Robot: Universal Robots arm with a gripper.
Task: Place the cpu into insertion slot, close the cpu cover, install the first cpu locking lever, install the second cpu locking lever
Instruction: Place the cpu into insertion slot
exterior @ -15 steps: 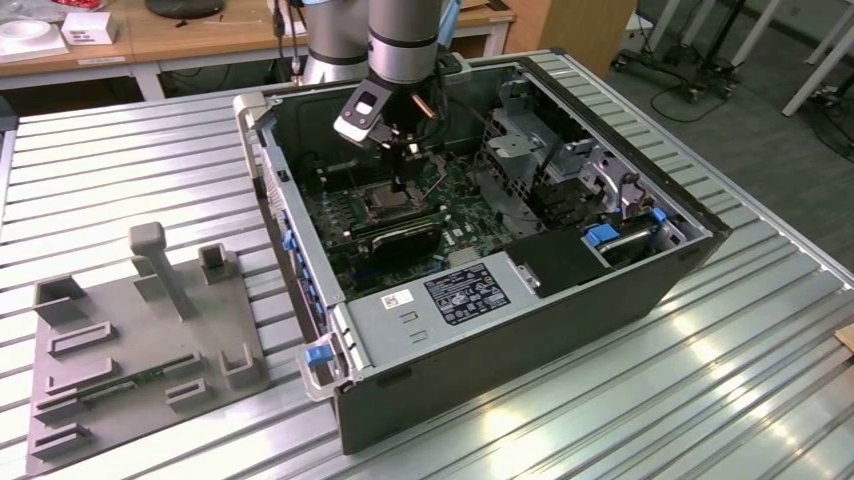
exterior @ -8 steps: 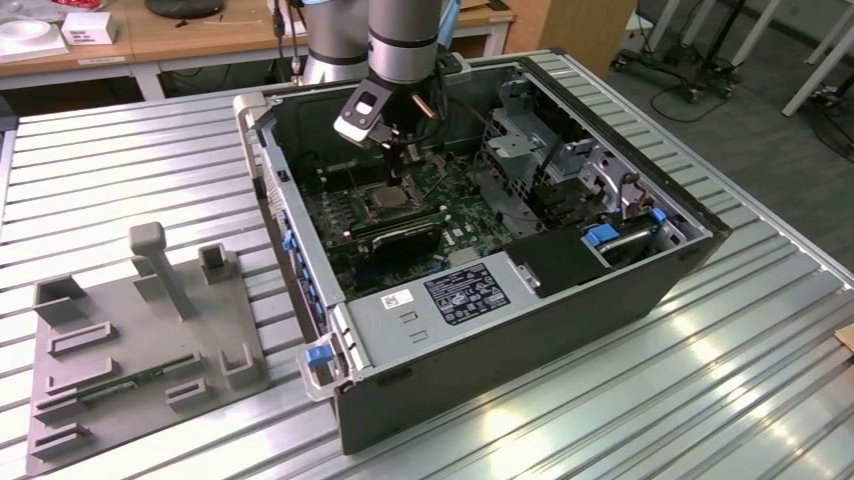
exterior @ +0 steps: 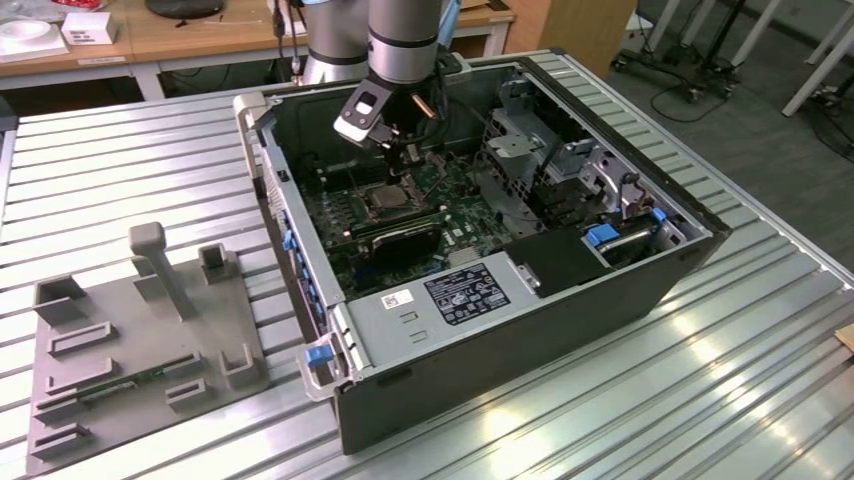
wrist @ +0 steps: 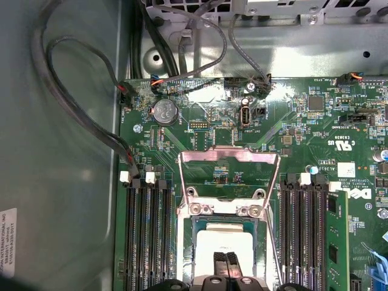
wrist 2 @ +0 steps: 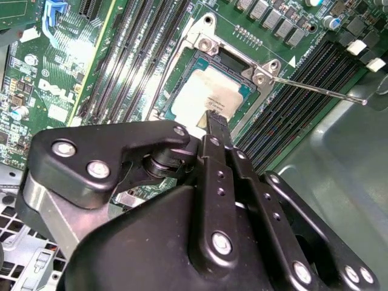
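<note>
My arm reaches down into the open computer case. In both wrist views my gripper has its black fingers pressed together at the near edge of the cpu, a pale square chip. The cpu lies over the insertion slot, whose teal rim shows around it. The cpu cover is swung open, away from the slot. One thin locking lever sticks out free beside the socket. In the exterior view the gripper hangs just above the socket.
Rows of black memory slots flank the socket. Bundled cables run along the grey case wall. A drive cage stands to the exterior view's right of the board. A grey parts fixture rests on the ribbed table.
</note>
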